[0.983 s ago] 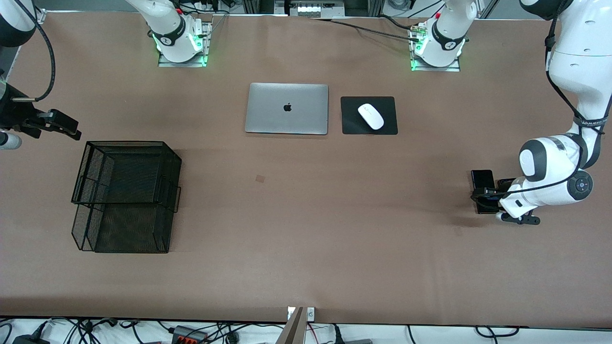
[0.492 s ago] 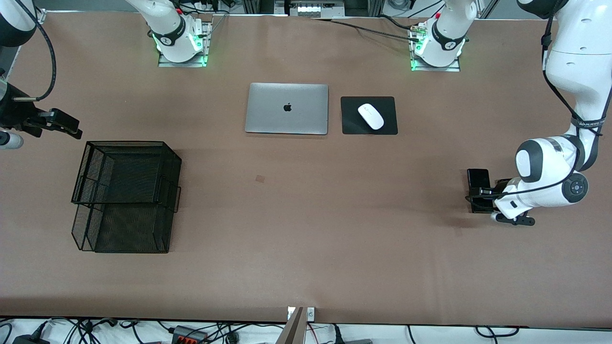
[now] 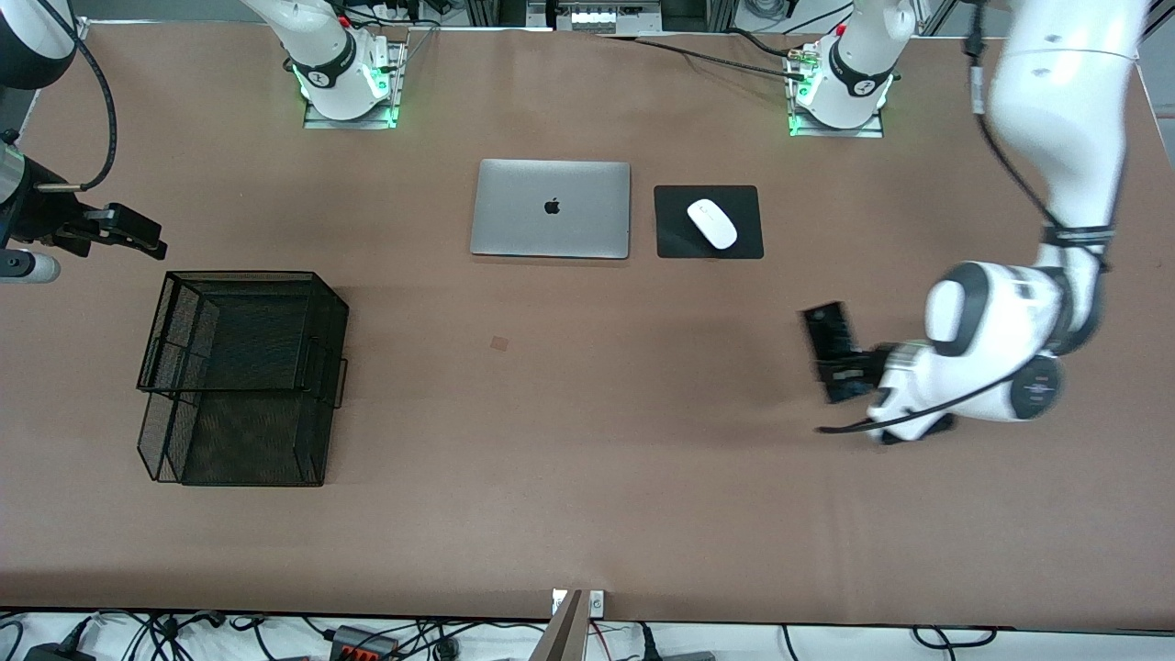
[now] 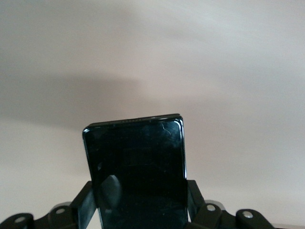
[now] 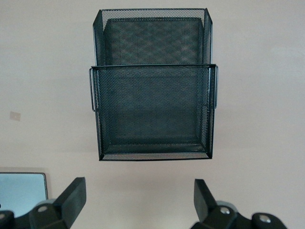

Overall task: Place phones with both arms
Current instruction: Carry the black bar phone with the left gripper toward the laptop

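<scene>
The left gripper clamps the slim phone for carrying, while the right gripper waits wide above the basket.

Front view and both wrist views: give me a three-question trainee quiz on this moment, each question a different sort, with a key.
1. True or false: the left gripper is shut on the long black phone.
2. The right gripper hangs open near which thing? A. silver laptop B. black mesh tray C. white mouse
3. Fill in: the white mouse rests on a black ____.

Key: 1 true; 2 B; 3 mouse pad.
</scene>
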